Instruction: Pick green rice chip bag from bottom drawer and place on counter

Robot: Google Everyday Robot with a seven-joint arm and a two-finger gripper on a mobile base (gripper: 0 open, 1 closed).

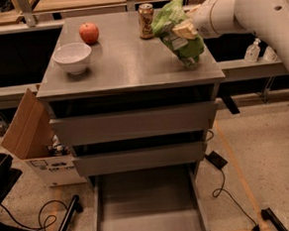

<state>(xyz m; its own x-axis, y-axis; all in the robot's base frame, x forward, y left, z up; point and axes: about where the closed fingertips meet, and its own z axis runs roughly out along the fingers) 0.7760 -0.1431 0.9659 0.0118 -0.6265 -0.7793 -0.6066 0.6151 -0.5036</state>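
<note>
The green rice chip bag [178, 33] is crumpled light-green foil with white patches. It stands upright at the right side of the counter [126, 64], its lower end touching or just above the top. My gripper [184, 30] comes in from the right on the white arm and is opening at the green rice chip bag's upper part. The bottom drawer [146, 207] is pulled out at the bottom of the view and shows only its bare grey tray.
On the counter stand a white bowl [72, 57] at the left, a red apple [89, 32] behind it, and a drink can [146, 21] just left of the bag. An open cardboard box [32, 140] sits on the floor at the left. Cables lie on the floor.
</note>
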